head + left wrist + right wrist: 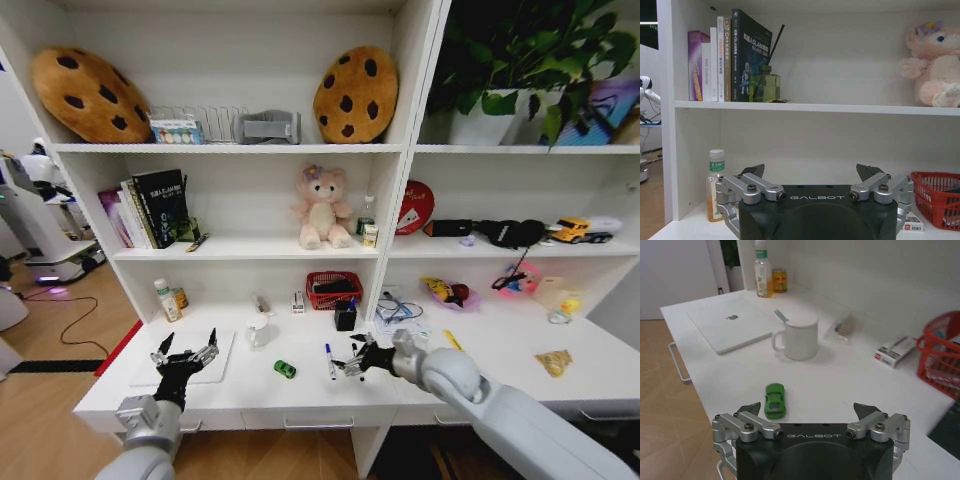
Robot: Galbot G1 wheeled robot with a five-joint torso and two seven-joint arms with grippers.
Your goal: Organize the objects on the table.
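Your right gripper [358, 362] hangs empty, fingers apart, right of the car [285, 369] and mug [257, 332] on the worktop [300, 395]. Your left gripper [184, 352], also spread, hovers over the laptop [185, 358].

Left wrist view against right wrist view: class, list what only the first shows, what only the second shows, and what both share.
Only the left wrist view: the left gripper, open, facing the shelf with upright books, a green glass bottle and the pink teddy bear.

Only the right wrist view: the right gripper, open, above the table, with the green toy car, white mug, silver laptop and a yellow can.

Both: the red basket, the small white box beside it, and the green-capped bottle.
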